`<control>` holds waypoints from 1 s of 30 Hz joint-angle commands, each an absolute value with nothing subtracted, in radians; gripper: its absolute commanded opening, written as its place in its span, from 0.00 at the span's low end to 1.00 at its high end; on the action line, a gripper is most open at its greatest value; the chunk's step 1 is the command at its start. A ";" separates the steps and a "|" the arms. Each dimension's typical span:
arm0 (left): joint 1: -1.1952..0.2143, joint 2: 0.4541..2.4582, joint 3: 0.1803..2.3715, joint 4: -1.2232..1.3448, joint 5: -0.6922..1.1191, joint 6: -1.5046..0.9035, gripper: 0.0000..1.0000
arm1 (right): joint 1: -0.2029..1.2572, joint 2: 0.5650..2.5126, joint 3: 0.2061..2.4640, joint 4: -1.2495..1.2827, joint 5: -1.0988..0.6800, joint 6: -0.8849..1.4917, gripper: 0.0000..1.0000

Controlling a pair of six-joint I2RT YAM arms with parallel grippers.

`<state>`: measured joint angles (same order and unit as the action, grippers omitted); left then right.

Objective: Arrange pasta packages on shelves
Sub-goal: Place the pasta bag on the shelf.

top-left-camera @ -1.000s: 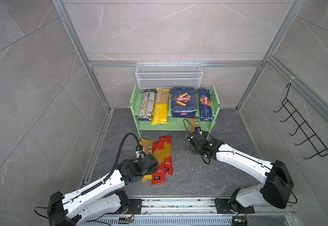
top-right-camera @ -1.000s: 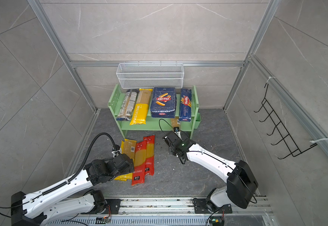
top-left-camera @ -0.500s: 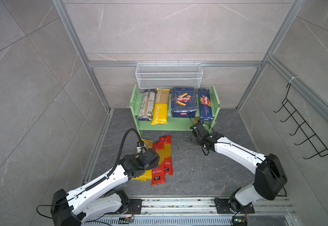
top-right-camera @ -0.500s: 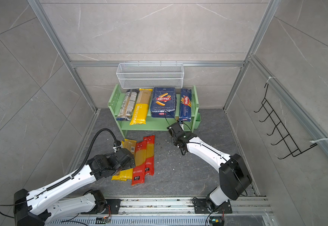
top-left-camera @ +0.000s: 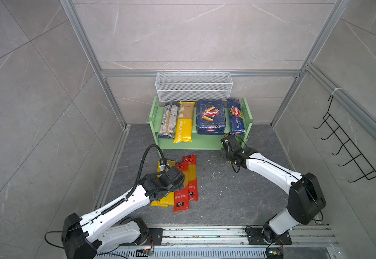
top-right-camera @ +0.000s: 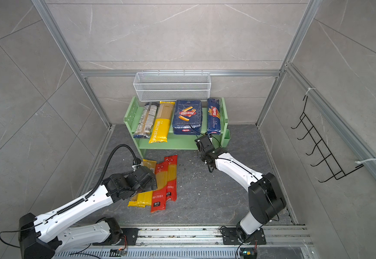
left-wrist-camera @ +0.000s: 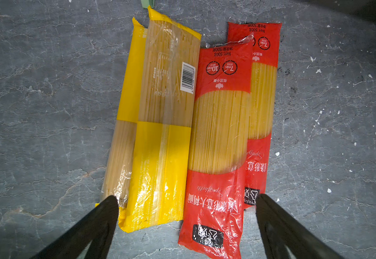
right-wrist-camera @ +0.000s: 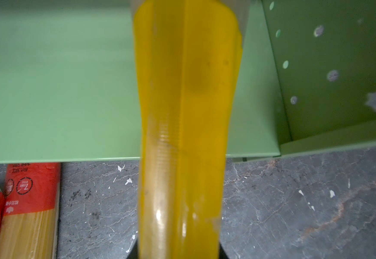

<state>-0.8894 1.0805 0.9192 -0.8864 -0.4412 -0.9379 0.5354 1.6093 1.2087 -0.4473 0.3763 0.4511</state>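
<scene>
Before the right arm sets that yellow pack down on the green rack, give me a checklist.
1. Grip: right gripper shut on the yellow pack: ok.
2. Space: lower board bare beside the pack: ok.
3. Clearance: pack apart from the side panel: ok.
4. Pack already resting on the board: cannot tell.
5. Pack's far end: cannot tell, out of frame.
6. Other arm: left gripper open above the floor packs, away from the rack: ok.

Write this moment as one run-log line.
left gripper open over floor packs | right gripper shut on yellow pack at lower shelf
</scene>
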 commanded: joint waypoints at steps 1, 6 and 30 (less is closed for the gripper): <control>-0.882 1.086 0.949 -0.881 -0.443 -0.920 0.97 | 0.498 1.651 1.257 -0.364 0.401 0.429 0.00; -0.882 1.088 0.949 -0.883 -0.443 -0.923 0.97 | 0.479 1.675 1.273 -0.372 0.389 0.431 0.03; -0.882 1.018 0.910 -0.893 -0.425 -0.945 0.96 | 0.476 1.611 1.230 -0.446 0.391 0.470 0.49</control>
